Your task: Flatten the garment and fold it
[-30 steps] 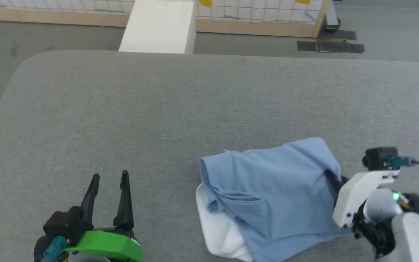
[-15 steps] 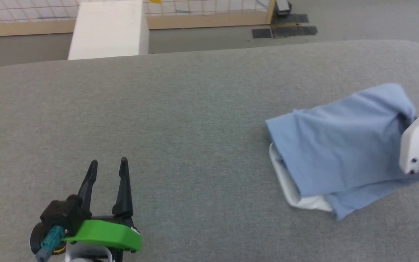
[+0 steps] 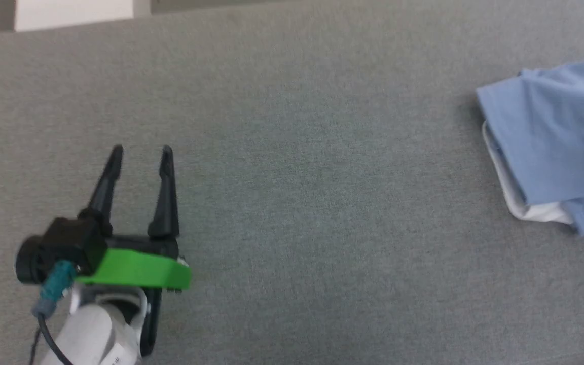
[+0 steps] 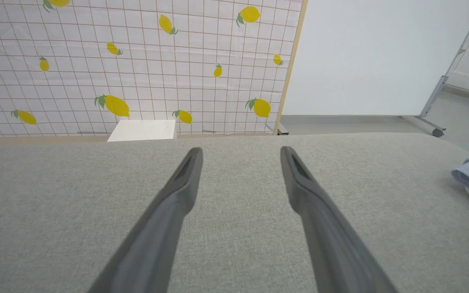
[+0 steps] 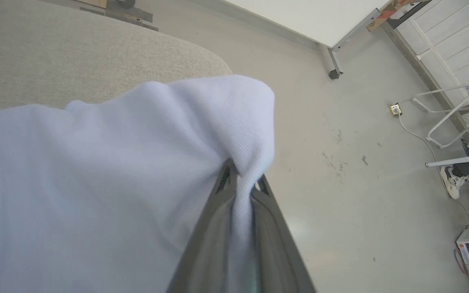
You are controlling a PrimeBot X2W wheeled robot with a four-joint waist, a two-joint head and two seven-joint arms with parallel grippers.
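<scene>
Crumpled at the right edge of the head frame, partly cut off there, on a broad grey fabric-covered table [image 3: 292,152]: a light blue, soft knit, short-sleeved garment [image 3: 550,132], with white lining showing at its lower edge. Pinched at the centre of the right wrist frame: a raised fold of that cloth, clamped tight between the two long dark fingers of the right gripper [image 5: 244,175], with pale floor beyond the table's rounded corner. Poised at lower left of the head frame: the green-mounted left gripper [image 3: 141,149], fingers spread wide, holding nothing, well apart from the shirt. Judged to be the flattening stage, with folding not yet begun. For a clean spread: keep the pinch firm; draw the fabric toward the table's middle rather than off the corner; bring the free claw across to a second hem or edge; then pull the two grips apart, low over the surface, to ease the layers out without doubling. Worth guarding against: thin knit slipping from the tips, and cloth spilling over the table's edge.
</scene>
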